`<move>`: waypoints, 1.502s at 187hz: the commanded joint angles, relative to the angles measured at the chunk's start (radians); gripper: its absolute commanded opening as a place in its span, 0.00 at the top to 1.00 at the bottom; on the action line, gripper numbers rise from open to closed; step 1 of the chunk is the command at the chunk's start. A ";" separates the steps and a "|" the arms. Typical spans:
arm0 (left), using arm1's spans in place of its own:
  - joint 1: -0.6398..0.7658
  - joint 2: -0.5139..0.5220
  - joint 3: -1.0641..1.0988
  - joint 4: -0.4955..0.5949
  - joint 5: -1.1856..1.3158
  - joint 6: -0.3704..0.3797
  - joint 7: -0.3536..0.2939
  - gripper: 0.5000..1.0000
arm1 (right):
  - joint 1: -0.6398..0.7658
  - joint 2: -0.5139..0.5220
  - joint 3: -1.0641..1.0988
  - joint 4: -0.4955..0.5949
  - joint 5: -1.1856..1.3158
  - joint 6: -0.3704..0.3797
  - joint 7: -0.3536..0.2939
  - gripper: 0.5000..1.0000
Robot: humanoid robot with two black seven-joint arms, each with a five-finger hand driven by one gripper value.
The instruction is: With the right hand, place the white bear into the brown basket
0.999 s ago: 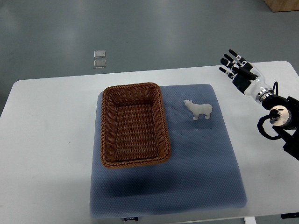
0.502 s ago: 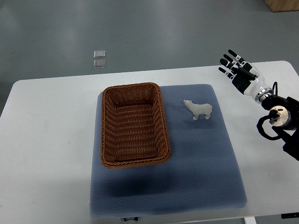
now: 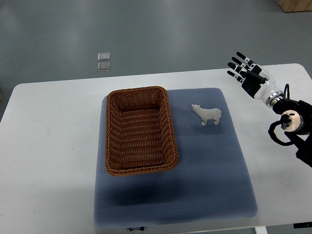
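Top view, only camera. White table [image 3: 53,126] carries a blue-grey mat [image 3: 204,185], which covers most of the table's middle and runs to the near edge. Brown basket [image 3: 140,130] sits on the mat's left half, long side running from far edge to near edge, nothing inside it. White bear [image 3: 207,114] stands upright on all fours on the mat's far-right part, just right of the basket with a clear gap between them, head pointing toward the basket. Layout looks like a staged start: bear free-standing and reachable from the right, basket open-topped next to it, so the carry would be short and leftward.

Right hand [image 3: 247,74] enters from the right edge, arm over the table's far-right corner. Fingers [image 3: 235,65] spread and straight, pointing up-left, holding nothing, touching nothing. Hand is well apart from the bear, off the mat's right edge, apparently raised above the table. Likely the reach-in phase; grasp not yet begun. Next move probably needs the hand lowered and brought left over the bear's back, fingers closing around the body. Risk: the bear is small and may tip if nudged.

Left arm not visible. Two small clear square things [image 3: 104,62] lie on the floor beyond the table's far edge, irrelevant.
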 commanded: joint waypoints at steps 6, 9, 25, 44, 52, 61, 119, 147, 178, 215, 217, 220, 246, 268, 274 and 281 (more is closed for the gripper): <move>0.001 0.000 -0.001 0.000 0.001 0.000 0.000 0.00 | 0.000 -0.002 0.002 0.002 -0.002 0.002 0.000 0.14; 0.001 0.000 -0.001 0.000 0.000 0.000 -0.001 0.00 | 0.000 -0.002 0.002 0.004 -0.003 0.002 0.000 0.14; 0.000 0.000 -0.001 0.000 0.000 0.000 0.000 0.00 | -0.001 -0.004 0.003 0.009 -0.003 0.002 0.000 0.14; 0.000 0.000 -0.001 0.000 0.000 0.000 0.000 0.00 | 0.000 -0.004 0.005 0.010 -0.003 0.002 0.000 0.14; 0.000 0.000 -0.001 0.000 0.000 0.000 -0.001 0.00 | 0.000 -0.005 0.005 0.010 -0.003 0.000 0.000 0.14; 0.000 0.000 0.001 0.000 0.000 0.000 0.000 0.00 | 0.000 -0.007 0.005 0.010 -0.003 0.000 0.000 0.14; 0.000 0.000 0.001 0.000 0.001 0.000 0.000 0.00 | 0.005 -0.024 -0.011 0.016 -0.158 0.054 0.002 0.14; 0.001 0.000 0.001 0.000 0.000 0.000 0.000 0.00 | 0.006 -0.036 -0.009 0.025 -0.362 0.100 0.023 0.14; 0.001 0.000 -0.001 0.000 0.000 0.000 0.000 0.00 | 0.012 -0.085 -0.011 0.111 -0.574 0.120 0.045 0.14; 0.000 0.000 0.001 0.000 0.000 0.000 -0.001 0.00 | 0.041 -0.112 -0.014 0.199 -0.834 0.120 0.046 0.15; 0.001 0.000 -0.001 0.000 0.000 0.000 0.000 0.00 | 0.043 -0.112 -0.014 0.203 -0.854 0.120 0.046 0.15; 0.000 0.000 -0.001 0.000 0.000 0.000 0.000 0.00 | 0.045 -0.112 -0.015 0.206 -0.874 0.120 0.046 0.15; 0.000 0.000 0.001 0.000 0.000 0.000 0.000 0.00 | 0.045 -0.112 -0.022 0.245 -1.111 0.111 0.063 0.16; 0.000 0.000 -0.001 0.000 0.000 0.000 0.000 0.00 | 0.043 -0.114 -0.046 0.257 -1.210 0.089 0.068 0.19; 0.000 0.000 -0.001 0.000 0.000 0.000 -0.001 0.00 | 0.040 -0.114 -0.052 0.260 -1.226 0.074 0.066 0.20; 0.000 0.000 -0.001 0.000 0.000 0.000 0.000 0.00 | 0.038 -0.114 -0.063 0.260 -1.241 0.051 0.065 0.21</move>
